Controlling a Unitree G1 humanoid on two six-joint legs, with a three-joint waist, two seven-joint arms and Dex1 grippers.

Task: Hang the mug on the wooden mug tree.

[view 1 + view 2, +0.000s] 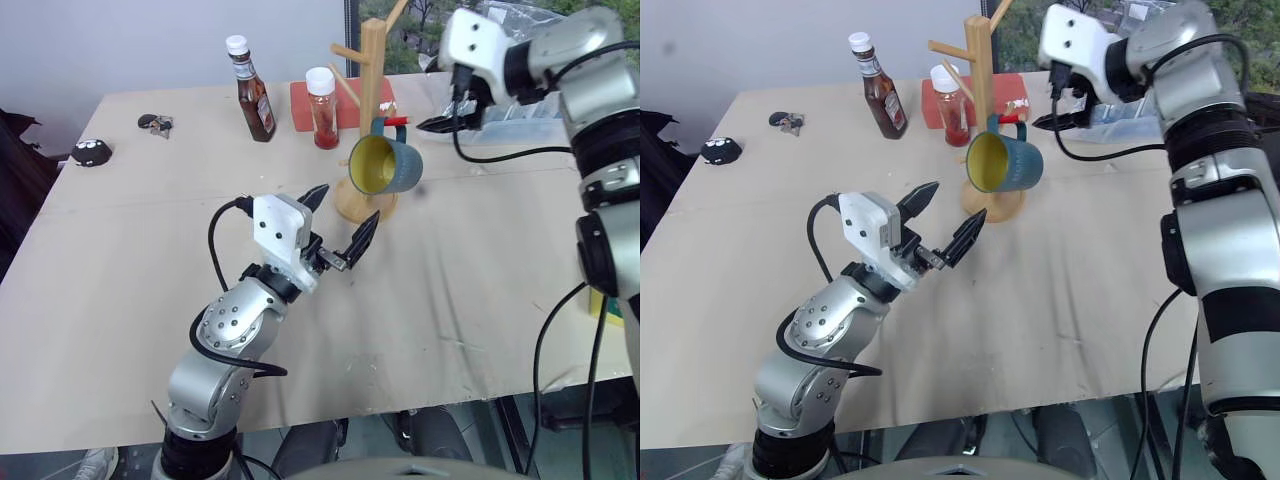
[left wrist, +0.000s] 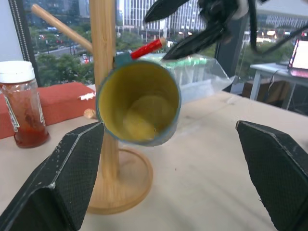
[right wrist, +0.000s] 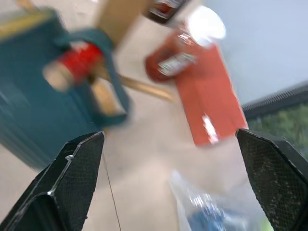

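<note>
On the far side of the bench (image 1: 150,300), the mug (image 1: 385,164) hangs by its loop handle from a red-tipped peg of the wooden mug tree (image 1: 371,70), its yellow inside facing the robot. Just beside the handle, the right gripper (image 1: 442,124) hovers with its fingers wide and empty. Nearer the robot, the left gripper (image 1: 338,222) points at the tree's base, its fingers also spread wide, holding nothing.
</note>
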